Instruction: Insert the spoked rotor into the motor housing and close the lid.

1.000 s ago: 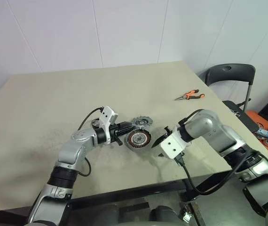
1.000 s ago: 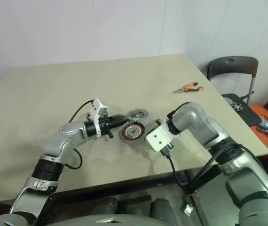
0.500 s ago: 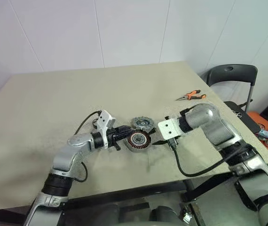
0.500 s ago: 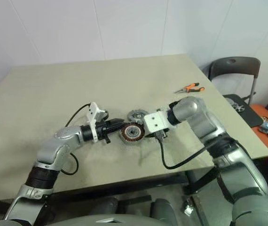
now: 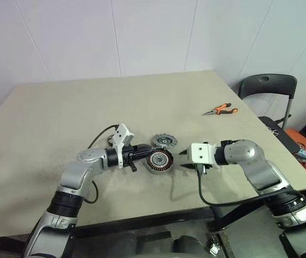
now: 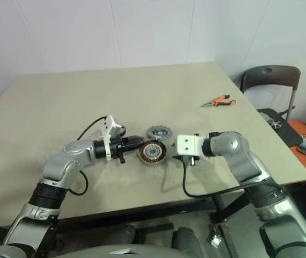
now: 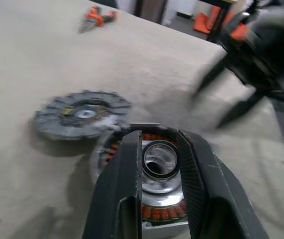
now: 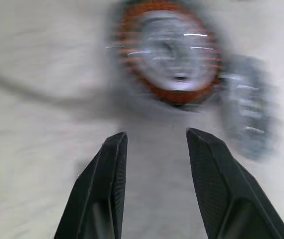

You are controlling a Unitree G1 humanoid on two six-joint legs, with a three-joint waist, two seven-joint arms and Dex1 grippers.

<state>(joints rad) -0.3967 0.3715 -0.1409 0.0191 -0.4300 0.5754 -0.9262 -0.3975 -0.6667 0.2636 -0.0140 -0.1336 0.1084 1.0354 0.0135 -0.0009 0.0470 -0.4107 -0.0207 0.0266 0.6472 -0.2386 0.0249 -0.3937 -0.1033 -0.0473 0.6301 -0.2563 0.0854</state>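
Here the lid (image 5: 164, 141) lies just behind the motor housing (image 5: 159, 161), left jaws at the housing, right jaws wide.

A plain workshop or lab room.
We see a bare beige desk (image 5: 62, 118), white panel walls (image 5: 142, 32), orange pliers (image 5: 220, 110) and a black chair (image 5: 266, 88).

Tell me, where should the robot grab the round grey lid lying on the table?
Probably by the rim of the lid, pinching opposite edges from above. It lies flat just behind the motor housing, so only its thin notched edge gives the end effector something to squeeze.
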